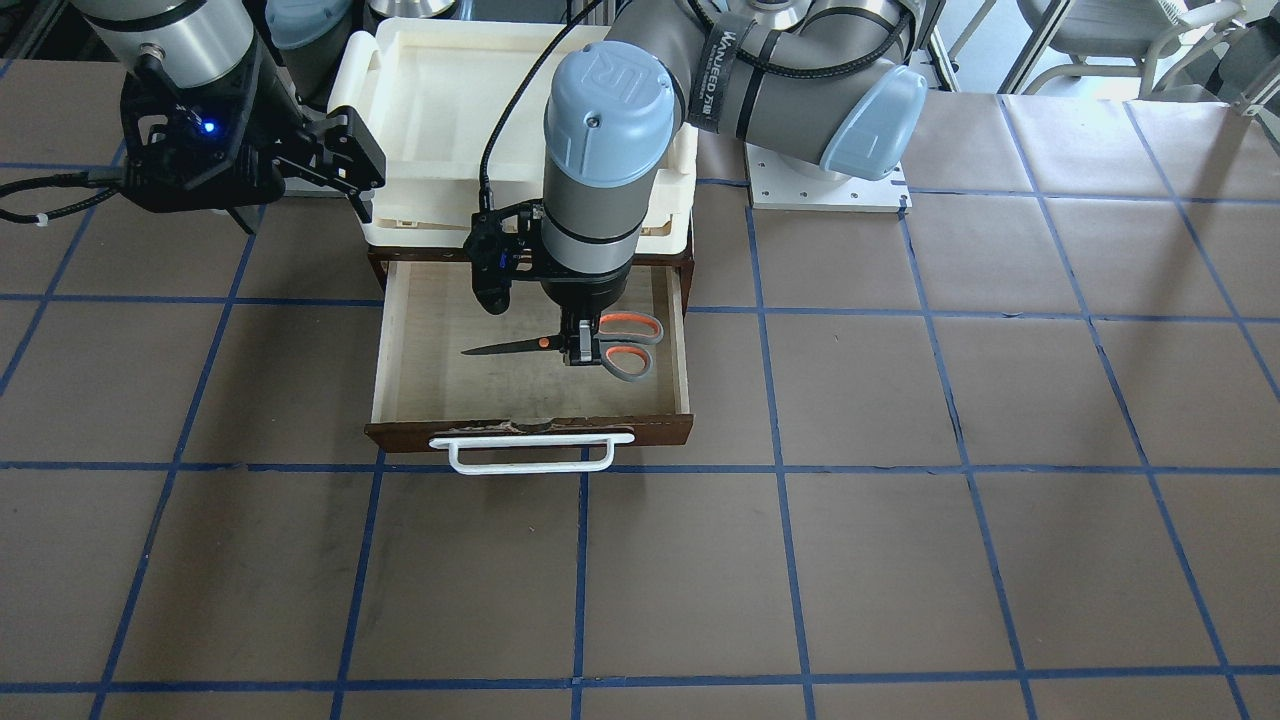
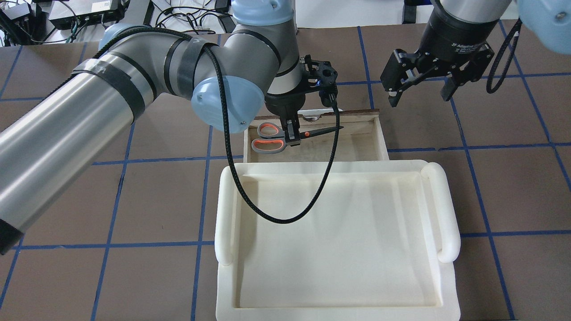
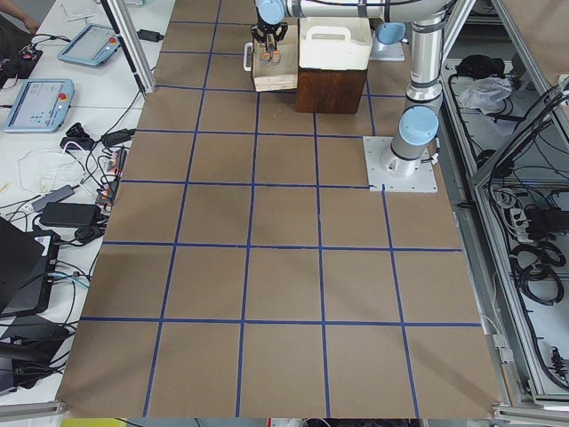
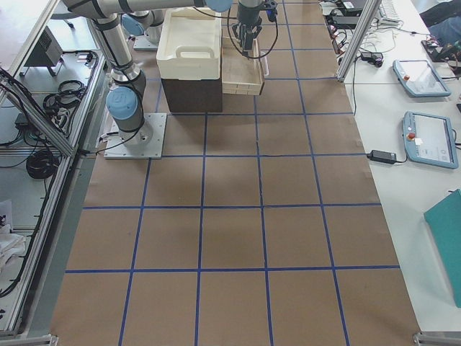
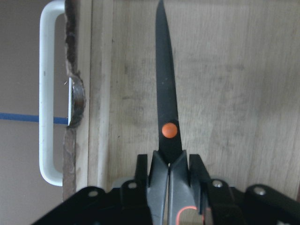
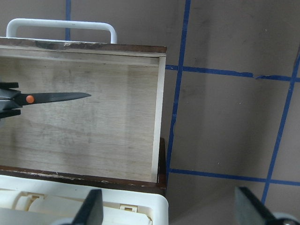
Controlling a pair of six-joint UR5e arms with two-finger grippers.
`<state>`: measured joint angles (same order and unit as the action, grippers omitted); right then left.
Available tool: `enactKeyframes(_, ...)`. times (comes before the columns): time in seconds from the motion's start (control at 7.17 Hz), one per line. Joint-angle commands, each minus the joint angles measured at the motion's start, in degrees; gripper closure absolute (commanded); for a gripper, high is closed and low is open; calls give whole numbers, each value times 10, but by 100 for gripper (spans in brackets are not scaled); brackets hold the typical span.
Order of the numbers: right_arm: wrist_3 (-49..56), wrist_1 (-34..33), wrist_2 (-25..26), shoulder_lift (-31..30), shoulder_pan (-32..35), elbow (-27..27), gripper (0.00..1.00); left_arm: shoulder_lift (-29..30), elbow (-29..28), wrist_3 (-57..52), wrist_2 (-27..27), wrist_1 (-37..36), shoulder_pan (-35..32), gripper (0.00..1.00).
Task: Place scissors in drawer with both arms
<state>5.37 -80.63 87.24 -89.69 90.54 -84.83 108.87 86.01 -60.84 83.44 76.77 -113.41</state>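
Observation:
The dark brown drawer (image 1: 520, 430) stands pulled open, its white bar handle (image 1: 530, 452) at the front and its pale plywood floor (image 2: 357, 138) showing. My left gripper (image 1: 578, 345) reaches down into it and is shut on the scissors (image 1: 515, 346) just behind the orange pivot. The blades are closed and level, held just over the floor. The left wrist view shows the fingers (image 5: 157, 164) clamped on the scissors (image 5: 165, 103). The grey, orange-lined handles (image 2: 267, 138) stick out behind. My right gripper (image 2: 419, 93) is open and empty, raised beside the drawer's side wall (image 6: 158, 117).
A cream-white plastic tray (image 2: 334, 240) sits on top of the dark brown cabinet (image 3: 331, 89) that holds the drawer. The left arm's black cable (image 2: 285, 218) hangs over the tray. Brown table surface with a blue tape grid (image 1: 900, 560) lies all around.

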Motion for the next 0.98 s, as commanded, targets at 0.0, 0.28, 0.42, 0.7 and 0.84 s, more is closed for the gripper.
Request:
enactKeyframes(0.0, -9, 0, 2, -7, 1, -2, 0, 17, 1, 6, 2, -12, -20, 100)
enactKeyframes(0.28, -6, -2, 3, -12, 1, -2, 0, 21, 9, 3, 3, -14, -22, 100)
enactKeyframes(0.42, -6, -4, 3, -13, 1, -2, 0, 31, 11, 5, 3, -16, -22, 100)
enactKeyframes(0.7, -8, -2, 4, -13, 2, -2, 0, 43, 14, 6, 4, -45, -27, 100)
enactKeyframes(0.84, -8, -4, 4, -13, 1, -2, 0, 45, 20, 6, 4, -45, -29, 100)
